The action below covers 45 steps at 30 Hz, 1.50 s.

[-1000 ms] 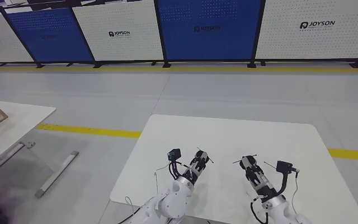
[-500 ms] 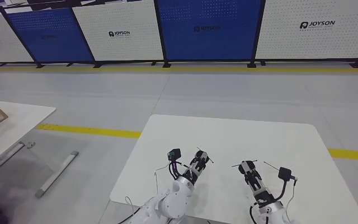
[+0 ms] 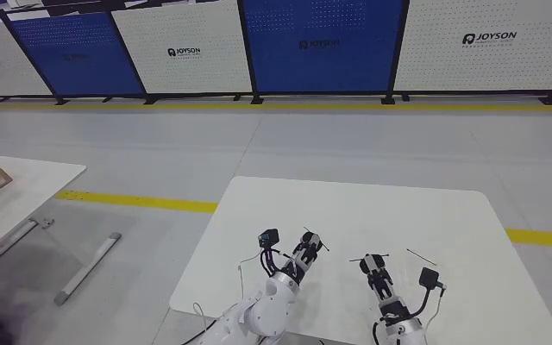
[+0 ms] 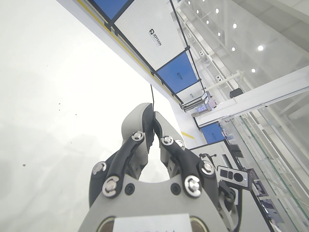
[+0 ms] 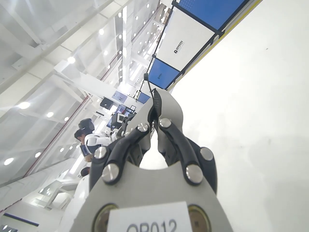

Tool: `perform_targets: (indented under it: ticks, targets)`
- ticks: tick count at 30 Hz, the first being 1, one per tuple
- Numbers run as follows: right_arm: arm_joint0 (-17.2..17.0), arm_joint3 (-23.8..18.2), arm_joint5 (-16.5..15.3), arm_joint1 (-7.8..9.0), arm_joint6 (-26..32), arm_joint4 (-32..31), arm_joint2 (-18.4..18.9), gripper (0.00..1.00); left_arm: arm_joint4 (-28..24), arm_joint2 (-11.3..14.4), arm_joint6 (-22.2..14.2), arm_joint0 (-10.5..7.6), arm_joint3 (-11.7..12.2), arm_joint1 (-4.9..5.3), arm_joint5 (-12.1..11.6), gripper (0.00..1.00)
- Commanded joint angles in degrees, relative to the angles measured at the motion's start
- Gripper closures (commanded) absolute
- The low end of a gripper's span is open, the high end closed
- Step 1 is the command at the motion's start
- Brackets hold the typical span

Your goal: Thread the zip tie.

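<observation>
My left gripper (image 4: 152,112) is shut on a thin black zip tie strip (image 4: 152,95) whose end pokes out past the fingertips. In the top view this gripper (image 3: 309,244) hovers over the near part of the white table (image 3: 345,207). My right gripper (image 5: 154,95) is shut on a black zip tie with its square head (image 5: 146,76) sticking out beyond the tips. From above, the right gripper (image 3: 371,260) is a short way to the right of the left one, with the tie (image 3: 369,257) lying crosswise in it. The grippers stand apart; each holds its own tie.
Another thin black zip tie (image 3: 421,257) lies loose on the table to the right of the right gripper. The far half of the table is bare white surface. Blue and white partition panels (image 3: 319,43) stand across the floor beyond.
The right arm has drawn back toward the near edge and slightly left, carrying its tie. The left arm has not moved.
</observation>
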Motion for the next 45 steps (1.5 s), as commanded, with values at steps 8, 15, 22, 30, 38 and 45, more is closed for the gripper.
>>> perform_targets:
  ticks: [8,15,22,30,38,45]
  targets:
    - [1.1,0.8,2.7,-0.76,-1.6,-1.5,-0.9,1.0,0.0,0.0,0.0,0.0,0.0,0.0,0.0,1.0]
    - [1.2,1.2,1.3,-1.37,2.7,1.7,-0.5,1.0,0.0,0.0,0.0,0.0,0.0,0.0,0.0,1.0]
    - [3.1,2.7,3.9,-2.94,2.6,0.3,-2.0,1.0,0.0,0.0,0.0,0.0,0.0,0.0,0.0,1.0]
    - [3.1,2.7,3.9,-2.94,2.6,0.3,-2.0,1.0,0.7,0.0,1.2,-0.24,0.5,-0.17,0.2,1.0]
    - [3.1,2.7,3.9,-2.94,2.6,0.3,-2.0,1.0,2.1,0.7,2.2,-0.88,1.8,-0.47,0.5,1.0]
    - [3.2,2.8,1.7,-3.89,2.8,5.3,-0.7,1.0,2.1,0.7,2.2,-0.88,1.8,-0.47,0.5,1.0]
